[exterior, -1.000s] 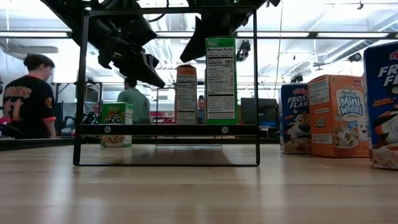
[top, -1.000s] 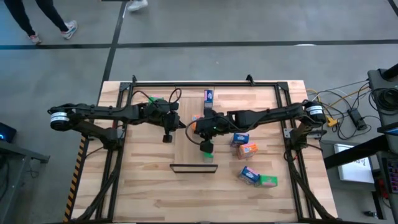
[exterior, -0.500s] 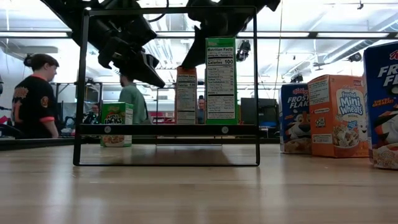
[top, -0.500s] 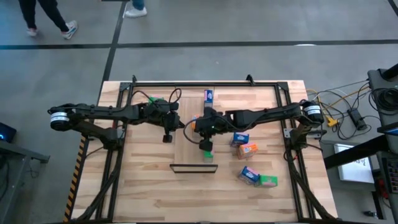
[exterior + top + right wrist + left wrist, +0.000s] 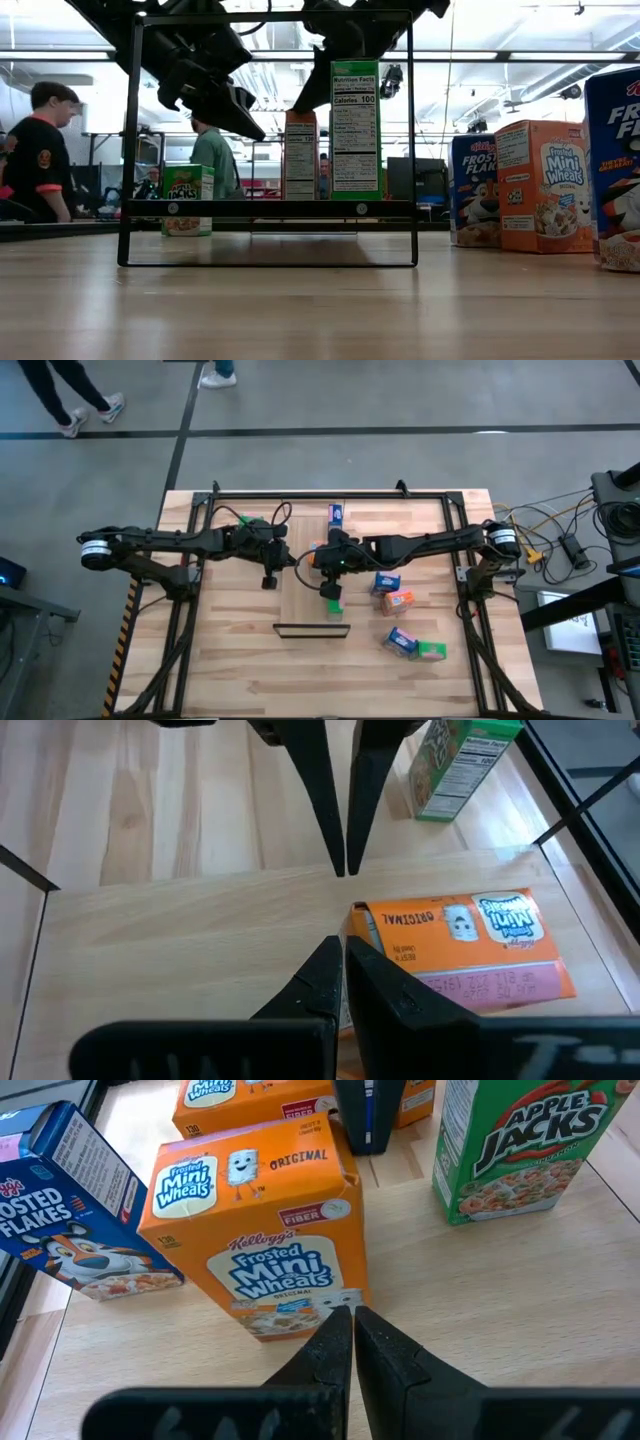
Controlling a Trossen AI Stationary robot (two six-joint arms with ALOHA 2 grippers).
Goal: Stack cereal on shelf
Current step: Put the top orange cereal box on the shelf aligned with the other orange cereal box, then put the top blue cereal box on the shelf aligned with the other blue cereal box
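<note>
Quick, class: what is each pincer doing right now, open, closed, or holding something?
Left pincer: closed, holding nothing.
Right pincer: closed, holding nothing.

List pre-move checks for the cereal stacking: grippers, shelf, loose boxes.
1. Left gripper empty: ok, shut on nothing, facing an orange Mini-Wheats cardboard box.
2. Right gripper empty: ok, shut, nothing between its fingers.
3. Boxes on the light wooden shelf panel upright: ok, the tall green cardboard cereal box and the narrow orange cardboard cereal box both stand.
4. Right gripper clear of the tall green box: cannot tell.
5. All cereal shelved: not ok, a blue cardboard box and others sit on the planked table beside the shelf.
</note>
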